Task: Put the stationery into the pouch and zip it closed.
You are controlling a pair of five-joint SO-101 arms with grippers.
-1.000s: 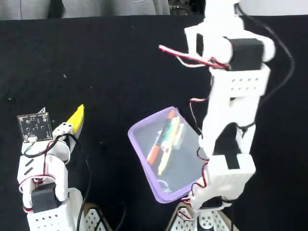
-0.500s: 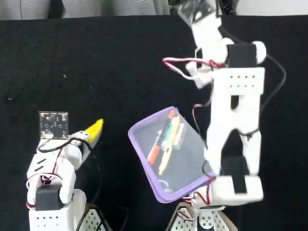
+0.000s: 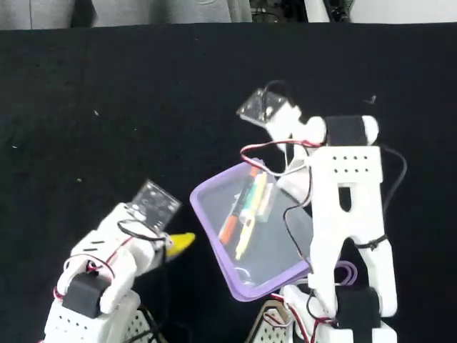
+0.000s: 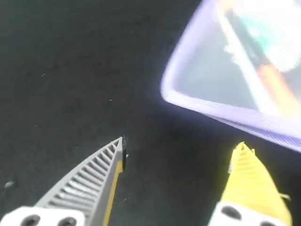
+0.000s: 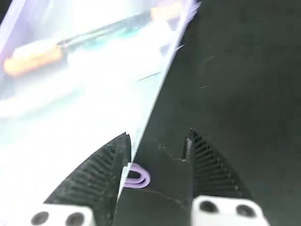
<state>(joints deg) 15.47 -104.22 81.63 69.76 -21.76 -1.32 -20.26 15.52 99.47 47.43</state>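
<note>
left gripper (image 4: 181,141) (jaws apart) swung toward pouch (image 3: 213,232) | right gripper (image 5: 158,134) lowered; at edge

Fixed cam up high: looks steeply down on desk (image 3: 107,86) from base side of arms (image 3: 346,207), far enough back for both + whole pouch (image 3: 275,246). L wrist cam: low, v. close, aimed out along own fingers (image 4: 94,183); corner of pouch (image 4: 211,109) just past tips. R wrist cam: same setup along its fingers (image 5: 94,188), edge of pouch (image 5: 70,94) at one fingertip, rest beyond. Pouch shared by all 3 views.
</note>
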